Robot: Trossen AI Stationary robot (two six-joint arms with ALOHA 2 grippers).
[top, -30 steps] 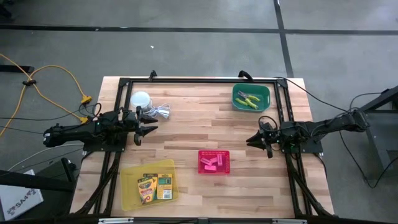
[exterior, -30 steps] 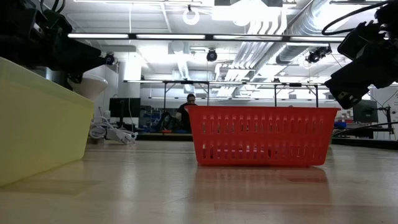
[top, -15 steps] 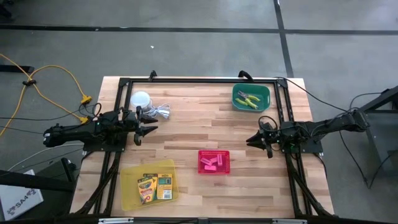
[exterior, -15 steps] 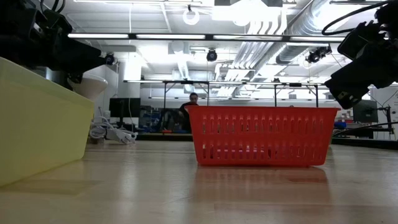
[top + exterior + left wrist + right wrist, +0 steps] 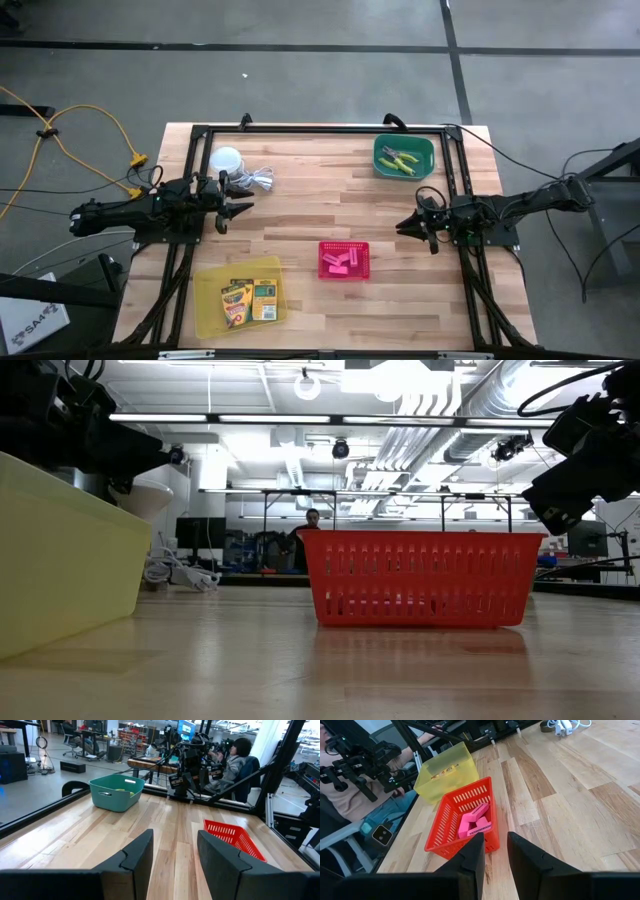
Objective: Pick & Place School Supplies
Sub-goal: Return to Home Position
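Two crayon boxes [image 5: 248, 300] lie flat in the yellow tray [image 5: 206, 315] near the table's front left. Several pink erasers [image 5: 341, 262] sit in the pink basket [image 5: 344, 274] at the centre front; the right wrist view shows the erasers [image 5: 475, 822] too. Two green-handled tools [image 5: 400, 159] lie in the green tray [image 5: 425, 146] at the far right. My left gripper [image 5: 243, 209] hovers open at the table's left side, my right gripper [image 5: 404, 226] open at the right side; both hold nothing.
A white round object with a coiled cable [image 5: 240, 170] lies at the far left. A black frame [image 5: 320, 129] runs along the table's far edge and sides. Bare wood spans the table's middle between the grippers. People sit beyond the table in the wrist views.
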